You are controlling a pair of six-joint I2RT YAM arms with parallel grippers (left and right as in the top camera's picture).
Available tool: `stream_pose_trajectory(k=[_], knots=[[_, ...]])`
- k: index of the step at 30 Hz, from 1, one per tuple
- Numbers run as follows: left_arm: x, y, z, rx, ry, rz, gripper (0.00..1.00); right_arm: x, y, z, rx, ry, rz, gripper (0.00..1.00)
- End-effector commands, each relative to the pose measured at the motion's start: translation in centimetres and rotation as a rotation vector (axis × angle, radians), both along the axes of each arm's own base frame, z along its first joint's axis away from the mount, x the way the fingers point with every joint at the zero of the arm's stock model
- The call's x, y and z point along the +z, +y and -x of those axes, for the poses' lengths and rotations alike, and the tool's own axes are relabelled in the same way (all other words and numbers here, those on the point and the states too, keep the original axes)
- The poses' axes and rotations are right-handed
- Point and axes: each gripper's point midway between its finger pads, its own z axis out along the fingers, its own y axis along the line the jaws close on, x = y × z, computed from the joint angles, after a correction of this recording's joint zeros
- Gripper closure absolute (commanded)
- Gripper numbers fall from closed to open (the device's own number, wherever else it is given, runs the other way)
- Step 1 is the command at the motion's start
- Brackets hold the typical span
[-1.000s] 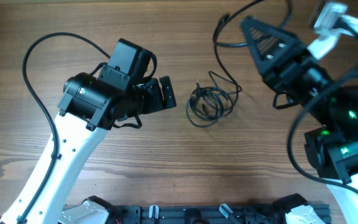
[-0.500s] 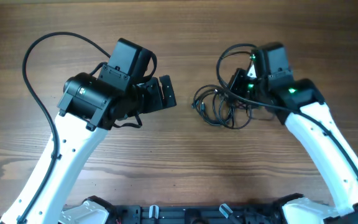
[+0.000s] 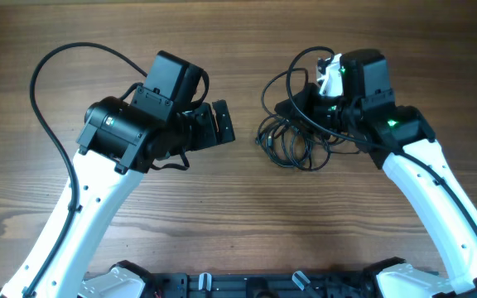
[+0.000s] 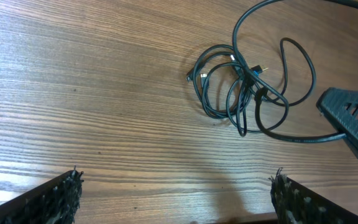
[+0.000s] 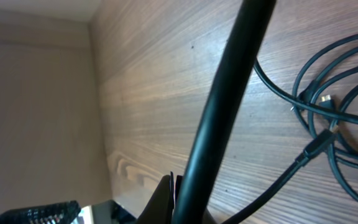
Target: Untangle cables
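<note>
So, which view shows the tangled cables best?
Left wrist: the cables lie whole and large. Overhead shows them smaller, next to the right arm. Right wrist catches only a few loops at its edge.

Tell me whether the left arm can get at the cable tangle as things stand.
Probably yes. The left gripper stands open, facing the cable tangle, with only bare wooden table between them. The right gripper sits at the tangle's far side.

A brown wood-grain tabletop (image 3: 247, 232) fills my overhead view edge to edge. From my right wrist, a plain beige wall (image 5: 36, 106) takes the left of the frame, and soft light sheens on the grain beside it.
</note>
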Motion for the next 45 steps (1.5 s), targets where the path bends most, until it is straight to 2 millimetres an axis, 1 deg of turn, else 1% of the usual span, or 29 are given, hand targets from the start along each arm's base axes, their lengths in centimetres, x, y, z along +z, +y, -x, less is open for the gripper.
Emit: stream_pose_trajectory(k=[1,4,6,7,9,10,11,12,13,14,16,18,19,23,26,28,29,32,40,43,44,45], knots=[[0.2,0.1,-0.4,0.015,-0.008,-0.001,0.00,1.2,0.6,0.9,0.048,-0.015,-0.038,0.96],[0.2,0.1,-0.4,0.015,-0.008,-0.001,0.00,1.4,0.6,0.8,0.048,-0.025,-0.041,0.96],[0.2,0.1,-0.4,0.015,-0.008,-0.001,0.00,1.8,0.7,0.5,0.050,-0.048,-0.049,0.96],[0.2,0.1,-0.4,0.015,-0.008,-0.001,0.00,2.4,0.8,0.4,0.052,-0.071,-0.059,0.96],[0.2,0.1,-0.4,0.015,-0.008,-0.001,0.00,5.3,1.5,0.5,0.090,-0.174,-0.123,0.96],[0.2,0.1,-0.4,0.015,-0.008,-0.001,0.00,7.5,1.9,0.9,0.125,-0.248,-0.171,0.96],[0.2,0.1,-0.4,0.015,-0.008,-0.001,0.00,9.0,2.1,1.2,0.145,-0.292,-0.201,0.96],[0.2,0.1,-0.4,0.015,-0.008,-0.001,0.00,11.2,2.3,1.8,0.170,-0.366,-0.241,0.96],[0.2,0.1,-0.4,0.015,-0.008,-0.001,0.00,12.8,2.2,2.3,0.177,-0.421,-0.262,0.96],[0.2,0.1,-0.4,0.015,-0.008,-0.001,0.00,14.1,2.0,2.7,0.168,-0.455,-0.276,0.96],[0.2,0.1,-0.4,0.015,-0.008,-0.001,0.00,15.9,1.2,3.2,0.125,-0.514,-0.279,0.96],[0.2,0.1,-0.4,0.015,-0.008,-0.001,0.00,16.2,1.0,3.3,0.109,-0.516,-0.281,0.96],[0.2,0.1,-0.4,0.015,-0.008,-0.001,0.00,16.0,1.1,3.2,0.104,-0.496,-0.287,0.96],[0.2,0.1,-0.4,0.015,-0.008,-0.001,0.00,14.3,1.4,4.0,0.112,-0.406,-0.271,0.96],[0.2,0.1,-0.4,0.015,-0.008,-0.001,0.00,13.5,1.8,4.6,0.125,-0.366,-0.261,0.96],[0.2,0.1,-0.4,0.015,-0.008,-0.001,0.00,13.2,1.7,4.6,0.135,-0.377,-0.241,0.96],[0.2,0.1,-0.4,0.015,-0.008,-0.001,0.00,13.2,1.6,4.5,0.127,-0.381,-0.238,0.96],[0.2,0.1,-0.4,0.015,-0.008,-0.001,0.00,14.2,1.7,4.0,0.120,-0.427,-0.253,0.96],[0.2,0.1,-0.4,0.015,-0.008,-0.001,0.00,14.3,1.5,3.6,0.104,-0.457,-0.231,0.96],[0.3,0.0,-0.5,0.015,-0.012,0.003,0.00,15.4,1.8,3.8,0.134,-0.502,-0.259,0.96],[0.7,-0.4,-1.2,0.015,-0.047,0.022,0.00,16.1,2.0,4.1,0.155,-0.520,-0.281,0.96],[0.9,-0.6,-1.5,0.015,-0.062,0.030,0.00,16.4,2.2,4.2,0.163,-0.523,-0.298,0.96]])
